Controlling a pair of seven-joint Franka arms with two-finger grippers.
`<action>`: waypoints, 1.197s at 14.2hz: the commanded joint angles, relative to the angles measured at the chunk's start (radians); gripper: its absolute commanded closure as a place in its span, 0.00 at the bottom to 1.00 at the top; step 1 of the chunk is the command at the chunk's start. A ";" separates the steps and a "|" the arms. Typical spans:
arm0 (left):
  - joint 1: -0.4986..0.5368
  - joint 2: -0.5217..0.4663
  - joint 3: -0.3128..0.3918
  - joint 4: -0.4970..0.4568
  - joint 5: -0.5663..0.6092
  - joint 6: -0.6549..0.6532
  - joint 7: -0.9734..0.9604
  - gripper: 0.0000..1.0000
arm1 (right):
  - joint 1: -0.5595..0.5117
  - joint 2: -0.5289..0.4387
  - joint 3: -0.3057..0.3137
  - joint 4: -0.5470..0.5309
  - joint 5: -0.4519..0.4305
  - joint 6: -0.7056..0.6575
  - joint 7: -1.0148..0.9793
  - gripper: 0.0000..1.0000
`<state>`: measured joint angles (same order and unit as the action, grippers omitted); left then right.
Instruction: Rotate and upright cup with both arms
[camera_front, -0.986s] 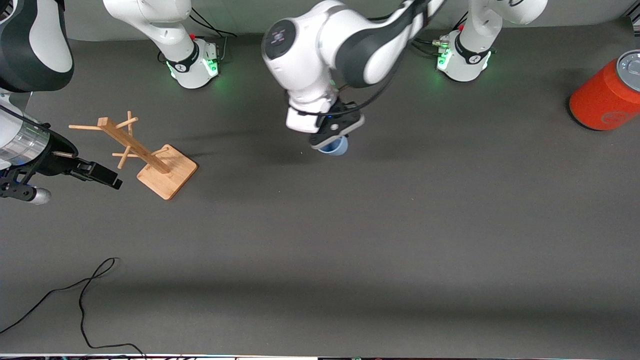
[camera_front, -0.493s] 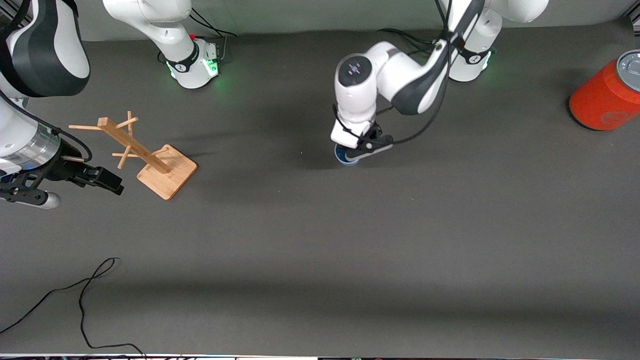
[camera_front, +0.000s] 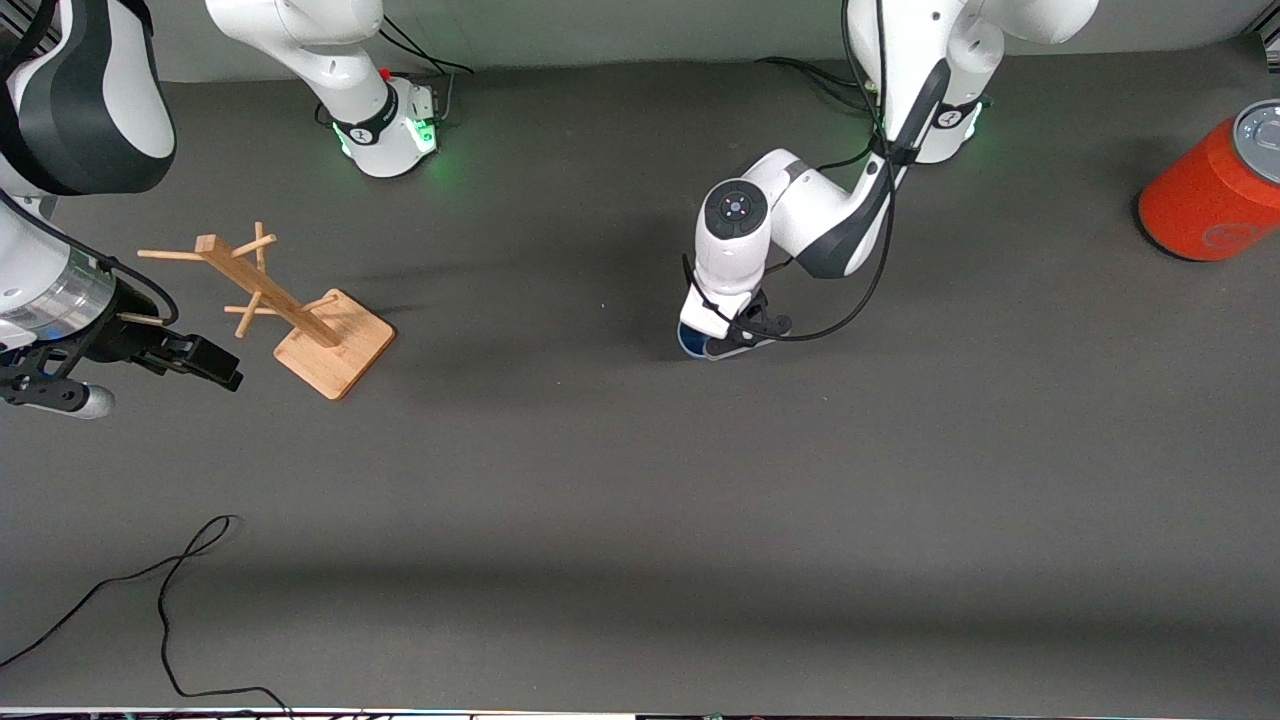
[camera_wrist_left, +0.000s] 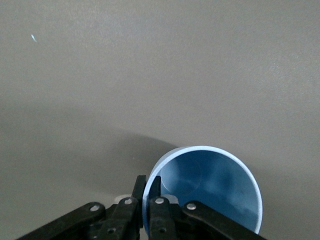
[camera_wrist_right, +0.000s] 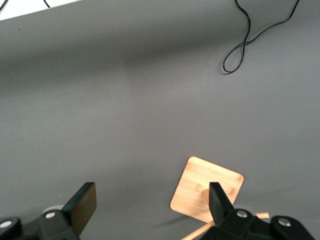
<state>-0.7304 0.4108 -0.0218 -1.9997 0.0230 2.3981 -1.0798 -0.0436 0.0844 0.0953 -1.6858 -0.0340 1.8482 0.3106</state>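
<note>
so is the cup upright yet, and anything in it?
Upright and empty. The left wrist view looks down into the cup's open mouth, bare blue inside; the left claw pinches its rim.

cup (camera_wrist_left: 210, 187) | lt blue, mouth up | pinched at rim, mid-table

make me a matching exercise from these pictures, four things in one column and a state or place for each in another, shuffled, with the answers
Things:
1. cup
2. left gripper
3. right gripper
4. orange can

States or places:
A. open, holding nothing, waiting above the wooden rack
B. at the table edge, toward the left arm's end
C. light blue, its open mouth showing
D. pinched shut on a thin rim

Pairs: 1-C, 2-D, 3-A, 4-B
</note>
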 joint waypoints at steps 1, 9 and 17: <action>0.009 0.013 -0.006 0.018 -0.012 0.003 0.030 1.00 | 0.008 0.008 -0.002 0.018 -0.015 0.006 0.022 0.00; 0.005 -0.026 -0.007 0.067 -0.011 -0.126 0.067 0.00 | 0.011 0.008 0.006 0.018 -0.014 0.025 0.022 0.00; 0.196 -0.374 0.008 0.199 -0.092 -0.699 0.471 0.00 | 0.034 0.011 0.009 0.018 -0.011 0.040 0.022 0.00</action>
<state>-0.6302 0.1439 -0.0108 -1.7695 -0.0452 1.7907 -0.7667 -0.0126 0.0849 0.1043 -1.6846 -0.0349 1.8833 0.3107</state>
